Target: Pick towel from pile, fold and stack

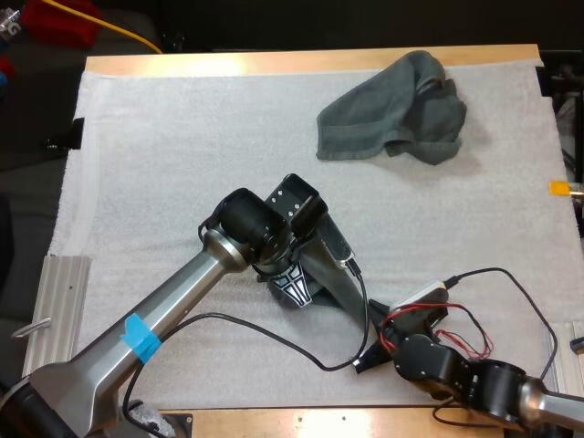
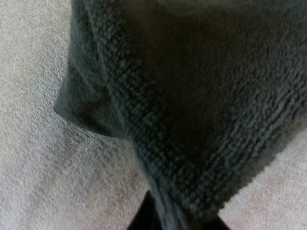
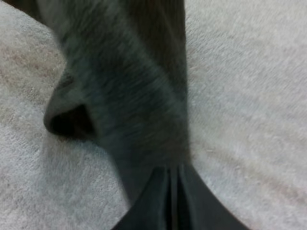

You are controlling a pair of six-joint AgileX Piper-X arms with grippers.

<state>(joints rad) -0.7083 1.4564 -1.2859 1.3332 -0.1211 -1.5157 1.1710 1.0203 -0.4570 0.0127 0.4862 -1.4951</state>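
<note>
Left claw (image 2: 175,219) has its black fingers closed tight on the hemmed edge of a dark towel (image 2: 192,96). The grey-green cloth is pinched between them and rises away from the tips in a thick fold. One loose corner of it hangs down close to the white mat (image 1: 182,137), just beside that claw.

From where I stand, the right claw (image 3: 171,191) has hold of the same dark towel at another spot. Its two fingers (image 3: 144,213) are pressed nearly together, with a thin ridge of fabric caught between them.

Looking over the arms from behind, the towel runs as a narrow strip from under the left wrist toward the right arm. It sits low over the near middle of the mat.

A crumpled towel (image 1: 392,109) lies well apart from all this, toward the far right corner of the mat. It is close to the wooden edge of the bench (image 1: 274,62), and neither claw is near it.
</note>
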